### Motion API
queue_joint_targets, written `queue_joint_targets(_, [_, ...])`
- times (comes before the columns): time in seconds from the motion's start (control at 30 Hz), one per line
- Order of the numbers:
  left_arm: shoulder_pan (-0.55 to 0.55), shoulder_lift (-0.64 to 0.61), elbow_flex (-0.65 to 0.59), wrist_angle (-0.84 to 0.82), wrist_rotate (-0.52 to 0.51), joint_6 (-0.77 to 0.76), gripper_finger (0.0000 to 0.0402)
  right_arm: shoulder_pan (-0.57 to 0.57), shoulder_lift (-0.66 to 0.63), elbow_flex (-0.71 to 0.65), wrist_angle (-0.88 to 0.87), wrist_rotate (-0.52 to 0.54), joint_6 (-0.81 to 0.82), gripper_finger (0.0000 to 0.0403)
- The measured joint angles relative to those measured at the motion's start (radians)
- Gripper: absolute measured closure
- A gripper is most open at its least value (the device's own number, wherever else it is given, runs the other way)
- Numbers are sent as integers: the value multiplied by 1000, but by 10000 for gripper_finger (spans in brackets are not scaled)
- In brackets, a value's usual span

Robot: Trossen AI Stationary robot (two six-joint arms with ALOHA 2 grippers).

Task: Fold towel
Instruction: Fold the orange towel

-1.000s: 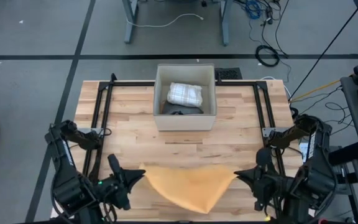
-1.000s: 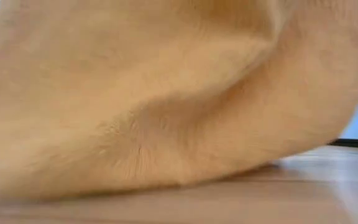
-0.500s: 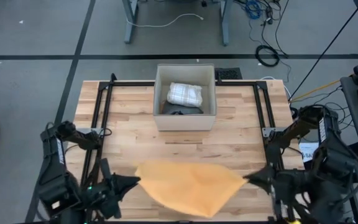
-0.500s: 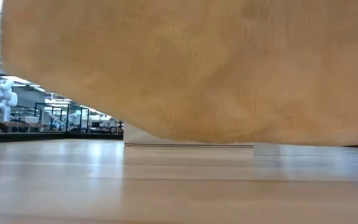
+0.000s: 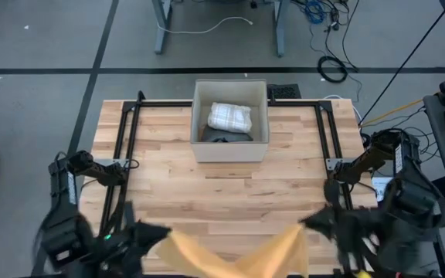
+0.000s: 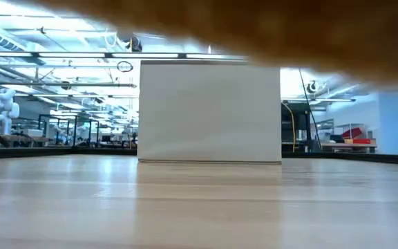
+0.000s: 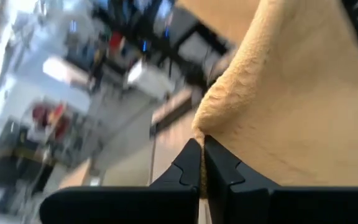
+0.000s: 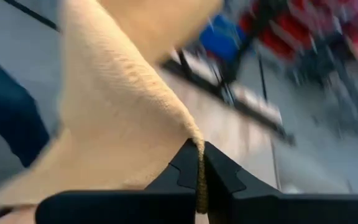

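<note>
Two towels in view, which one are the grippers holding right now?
The yellow towel at the table's near edge, pinched between the left gripper and right gripper. The white checked towel sits folded in the box, untouched.

A white box (image 5: 230, 144) stands at the far middle of the wooden surface (image 5: 284, 174), holding a checked cloth bundle (image 5: 230, 116) over something dark. A black frame (image 5: 126, 131) runs along the surface at both sides of the box, and cables (image 5: 331, 69) lie on the grey floor (image 5: 45, 38) beyond
</note>
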Motion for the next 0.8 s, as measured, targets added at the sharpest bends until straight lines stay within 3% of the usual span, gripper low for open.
queue_joint_targets(0.1, [65, 0, -47, -155, 16, -187, 397, -56, 0, -33, -176, 2, 197, 403])
queue_joint_targets(0.23, [163, 0, -139, -277, 17, -327, 397, -121, 1, -122, -343, 1, 376, 403])
queue_joint_targets(0.33, [245, 0, -226, -279, 42, -369, 397, -173, -7, -225, -334, -10, 384, 402])
queue_joint_targets(0.43, [331, 0, -333, -245, 130, -404, 394, -232, -10, -323, -324, -49, 398, 389])
queue_joint_targets(0.57, [426, 0, -495, -168, 278, -405, 363, -298, -9, -465, -325, -111, 446, 336])
queue_joint_targets(0.8, [501, 0, -685, -106, 294, -509, 285, -349, -9, -634, -344, -156, 618, 228])
